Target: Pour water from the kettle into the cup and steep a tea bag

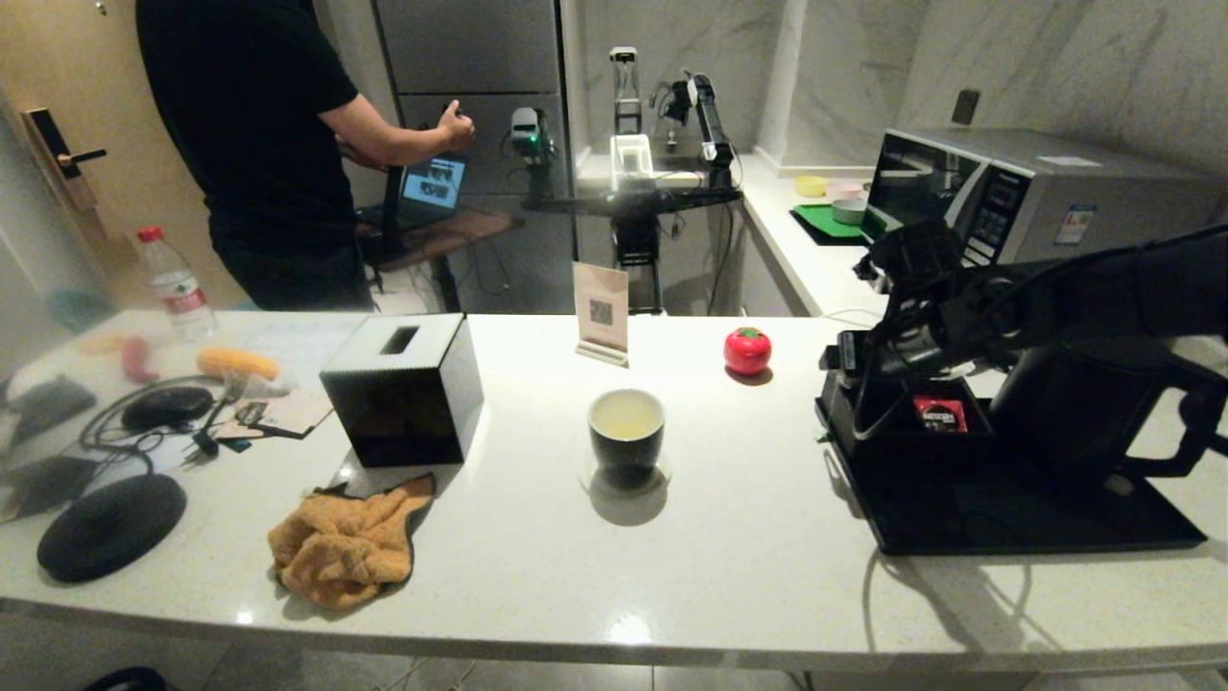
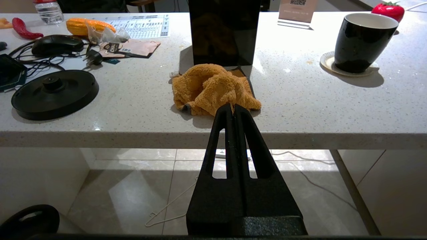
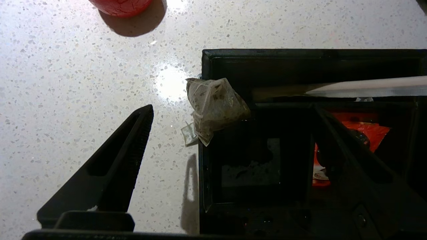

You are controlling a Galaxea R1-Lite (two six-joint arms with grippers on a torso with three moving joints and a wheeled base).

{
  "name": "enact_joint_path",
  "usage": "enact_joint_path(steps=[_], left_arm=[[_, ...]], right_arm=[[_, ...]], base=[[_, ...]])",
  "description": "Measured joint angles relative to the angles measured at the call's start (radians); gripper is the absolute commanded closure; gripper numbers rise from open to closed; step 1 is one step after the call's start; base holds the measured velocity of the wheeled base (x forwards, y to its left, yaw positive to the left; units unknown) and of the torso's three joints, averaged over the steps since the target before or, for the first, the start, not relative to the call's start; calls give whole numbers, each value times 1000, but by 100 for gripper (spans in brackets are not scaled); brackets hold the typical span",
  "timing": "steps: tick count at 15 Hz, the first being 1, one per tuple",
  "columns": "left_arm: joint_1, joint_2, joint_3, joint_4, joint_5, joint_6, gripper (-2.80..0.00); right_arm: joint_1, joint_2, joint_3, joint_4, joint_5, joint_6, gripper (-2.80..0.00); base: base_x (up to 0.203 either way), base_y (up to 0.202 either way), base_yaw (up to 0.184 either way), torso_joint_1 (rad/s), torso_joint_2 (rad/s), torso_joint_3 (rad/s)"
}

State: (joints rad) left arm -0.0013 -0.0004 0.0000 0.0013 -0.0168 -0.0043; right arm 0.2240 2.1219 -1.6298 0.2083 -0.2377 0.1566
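Right gripper (image 3: 230,133): fingers spread wide, holding nothing, above the box's (image 3: 300,56) corner. Tea bag (image 3: 215,106): draped over the box's edge, between the fingers. Cup (image 1: 626,429): mid-desk (image 1: 748,576), pale liquid inside. Kettle (image 1: 1084,403): right, beside the box. Left gripper (image 2: 234,111): fingers closed, empty, below the desk's edge.

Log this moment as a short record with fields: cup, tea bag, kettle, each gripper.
cup: small glossy black cup with white inside, upright on a round coaster, holding pale yellowish liquid
tea bag: small pale pouch draped over the rim of the low black compartment box, not in the cup
kettle: large matte black kettle on the black tray, behind the right arm
right gripper: open, above the box edge, tea bag between its fingers, not gripped
left gripper: shut, parked below the counter edge
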Motion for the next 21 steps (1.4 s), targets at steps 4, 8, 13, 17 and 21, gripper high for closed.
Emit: enact_joint_path(steps=[4, 8, 13, 17, 21], left_arm=[[0, 0, 0, 0, 0, 0, 0], [0, 0, 0, 0, 0, 0, 0], [0, 0, 0, 0, 0, 0, 0], [-1, 0, 0, 0, 0, 0, 0], [0, 0, 0, 0, 0, 0, 0]], right_arm=[[2, 9, 1, -6, -2, -1, -280], [3, 19, -2, -13, -2, -1, -280], [4, 26, -4, -15, -4, -2, -280], [7, 27, -4, -15, -5, -7, -280], [15, 34, -4, -16, -6, -8, -280]], base=[[0, 0, 0, 0, 0, 0], [0, 0, 0, 0, 0, 0], [0, 0, 0, 0, 0, 0], [0, 0, 0, 0, 0, 0], [0, 0, 0, 0, 0, 0]])
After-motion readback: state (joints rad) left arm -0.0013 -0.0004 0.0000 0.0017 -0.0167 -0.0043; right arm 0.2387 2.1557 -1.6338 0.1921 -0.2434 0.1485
